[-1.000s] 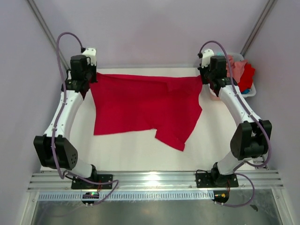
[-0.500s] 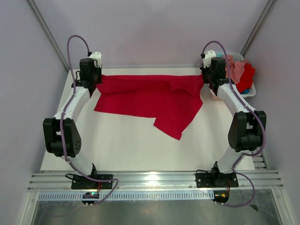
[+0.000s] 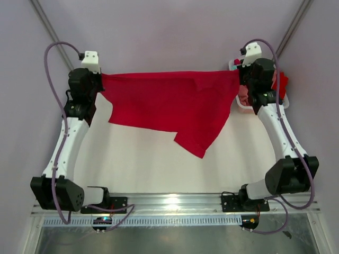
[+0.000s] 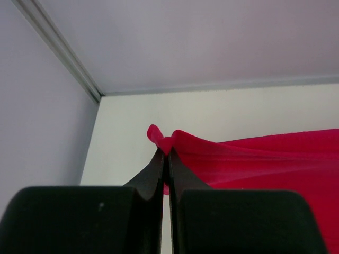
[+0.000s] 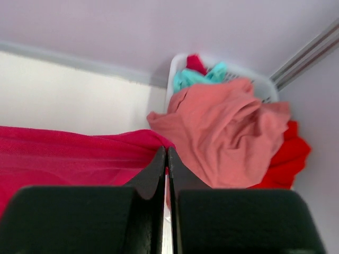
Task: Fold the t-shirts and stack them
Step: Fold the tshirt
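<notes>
One red t-shirt (image 3: 169,103) — taut (top edge)

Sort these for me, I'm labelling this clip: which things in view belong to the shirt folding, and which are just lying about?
Job: red t-shirt, stretched between left pincer and right pincer, both shut on it; salmon pink t-shirt and teal t-shirt in the white basket.
Lying about: white basket; table.

Table (image 3: 148,164): white, flat top.
2 o'clock corner: white plastic basket (image 5: 170,79), heaped with salmon, teal and red shirts (image 5: 228,132).
Centre: lowest corner of red t-shirt (image 3: 175,103), contact unclear.
</notes>
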`<move>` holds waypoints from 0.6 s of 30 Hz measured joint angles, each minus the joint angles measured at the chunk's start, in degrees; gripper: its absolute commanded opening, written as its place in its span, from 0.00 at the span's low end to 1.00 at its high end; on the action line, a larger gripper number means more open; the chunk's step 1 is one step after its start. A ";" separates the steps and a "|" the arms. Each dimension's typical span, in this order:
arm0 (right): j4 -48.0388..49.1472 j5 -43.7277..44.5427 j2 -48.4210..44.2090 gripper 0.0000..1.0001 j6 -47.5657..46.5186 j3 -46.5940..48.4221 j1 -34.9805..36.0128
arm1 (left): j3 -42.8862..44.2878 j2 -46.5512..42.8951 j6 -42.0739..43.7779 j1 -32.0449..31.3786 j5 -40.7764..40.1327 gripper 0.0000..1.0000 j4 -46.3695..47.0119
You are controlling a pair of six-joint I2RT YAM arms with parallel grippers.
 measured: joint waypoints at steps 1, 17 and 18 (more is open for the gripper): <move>0.00 0.00 -2.25 0.03 0.00 0.02 0.00 | -0.07 -2.34 -0.02 0.02 0.07 0.00 -0.11; -8.72 -3.13 -30.60 0.03 1.57 0.04 0.00 | -1.60 -31.78 -1.57 0.44 1.22 0.00 -12.83; -9.88 -3.41 -32.52 0.03 1.75 -0.24 0.00 | -1.60 -33.81 -1.73 0.46 1.36 0.00 -14.32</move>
